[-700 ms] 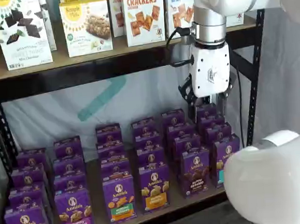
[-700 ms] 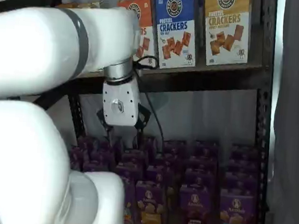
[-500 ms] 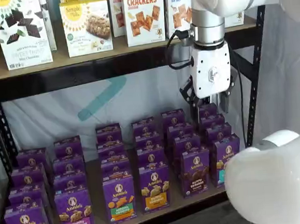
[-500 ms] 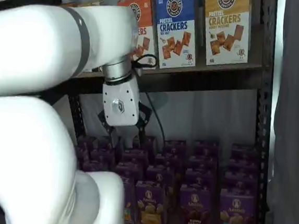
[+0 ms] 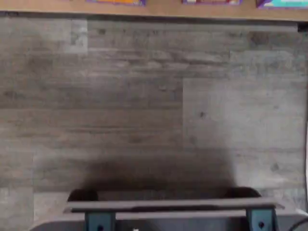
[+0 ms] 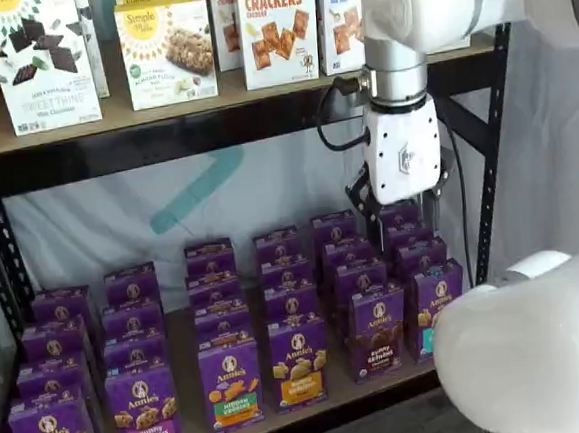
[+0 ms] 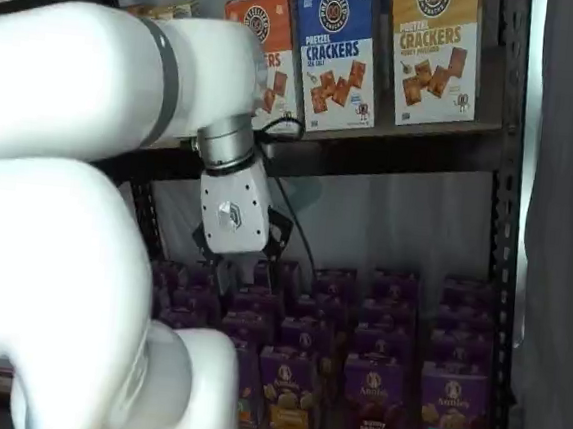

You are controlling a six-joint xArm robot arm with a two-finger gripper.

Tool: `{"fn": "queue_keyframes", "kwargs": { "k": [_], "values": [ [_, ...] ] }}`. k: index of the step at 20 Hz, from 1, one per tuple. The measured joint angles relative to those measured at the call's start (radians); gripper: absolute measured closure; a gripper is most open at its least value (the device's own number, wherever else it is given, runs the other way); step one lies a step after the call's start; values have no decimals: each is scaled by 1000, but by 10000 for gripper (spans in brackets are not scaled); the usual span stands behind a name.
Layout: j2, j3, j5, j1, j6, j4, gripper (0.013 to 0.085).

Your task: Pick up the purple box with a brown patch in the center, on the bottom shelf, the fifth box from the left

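Note:
The purple box (image 6: 378, 332) with the brown "Bunny Grahams" band stands upright in the front row on the bottom shelf (image 6: 334, 396), between a yellow-band carton and a teal-band carton. It also shows in a shelf view (image 7: 375, 403). My gripper (image 6: 407, 217) hangs open and empty over the floor in front of the shelf, above and in front of the purple box. It shows in both shelf views (image 7: 234, 268). The wrist view shows mostly floor and a strip of shelf edge.
Several rows of purple Annie's cartons (image 6: 230, 382) fill the bottom shelf. The higher shelf (image 6: 163, 136) holds cracker boxes (image 6: 277, 29) just above the gripper. A black rack post (image 6: 489, 141) stands at the right. My white arm (image 6: 531, 358) fills the foreground. A dark mount with teal brackets (image 5: 168, 211) shows in the wrist view.
The gripper has sunk a little toward the bottom shelf. The arm's white elbow in the foreground has shifted. The boxes have not moved.

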State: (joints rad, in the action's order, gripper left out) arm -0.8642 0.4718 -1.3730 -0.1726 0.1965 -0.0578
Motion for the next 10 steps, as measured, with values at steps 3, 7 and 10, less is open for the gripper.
{"fn": "queue_keyframes", "kwargs": {
  "k": [3, 7, 10],
  "values": [
    [4, -26, 53, 3, 3, -10, 130],
    [32, -55, 118, 14, -4, -8, 130],
    [63, -79, 184, 22, -9, -5, 130]
  ]
}}
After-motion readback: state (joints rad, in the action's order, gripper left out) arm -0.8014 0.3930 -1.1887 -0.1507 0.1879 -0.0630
